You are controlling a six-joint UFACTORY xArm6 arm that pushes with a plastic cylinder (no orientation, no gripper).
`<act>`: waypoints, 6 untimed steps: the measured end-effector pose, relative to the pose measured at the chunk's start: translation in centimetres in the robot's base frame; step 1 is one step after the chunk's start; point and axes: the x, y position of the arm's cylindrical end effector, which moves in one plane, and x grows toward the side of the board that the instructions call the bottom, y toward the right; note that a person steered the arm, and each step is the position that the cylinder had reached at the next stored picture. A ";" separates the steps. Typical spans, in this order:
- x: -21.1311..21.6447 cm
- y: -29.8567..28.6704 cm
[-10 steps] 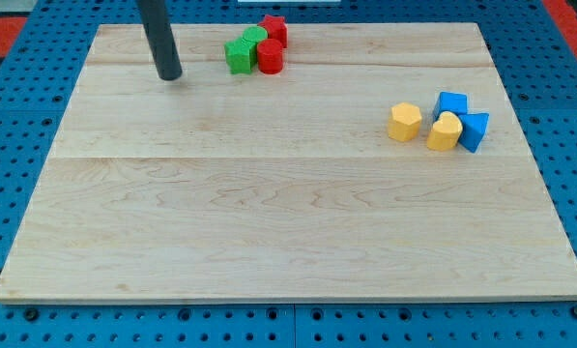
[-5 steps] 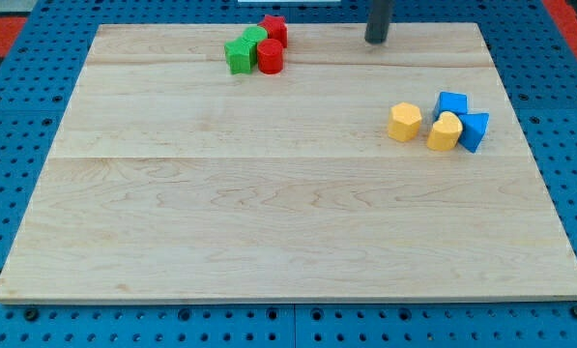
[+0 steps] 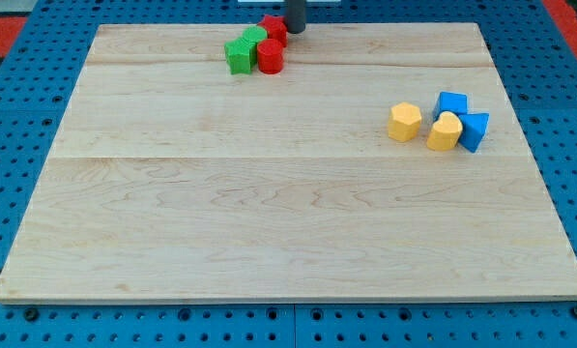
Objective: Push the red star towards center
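Note:
The red star (image 3: 274, 28) sits near the board's top edge, left of middle. It touches a red cylinder (image 3: 270, 56) just below it and a green block (image 3: 255, 38) to its left. A green star-like block (image 3: 239, 55) sits left of the red cylinder. My tip (image 3: 295, 29) is at the top edge, right next to the red star on its right side. The rod runs up out of view.
At the view's right a yellow hexagon-like block (image 3: 404, 122), a yellow block (image 3: 445, 131) and two blue blocks (image 3: 451, 103) (image 3: 475, 130) cluster together. The wooden board (image 3: 288, 213) lies on a blue pegboard surface.
My tip went from the top left to the top right of the cluster, then came back left to just right of the red star. No block has moved.

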 end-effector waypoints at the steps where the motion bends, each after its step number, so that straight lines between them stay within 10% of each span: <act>1: 0.0 -5.2; 3: 0.0 -17.5; 6: -0.3 -17.9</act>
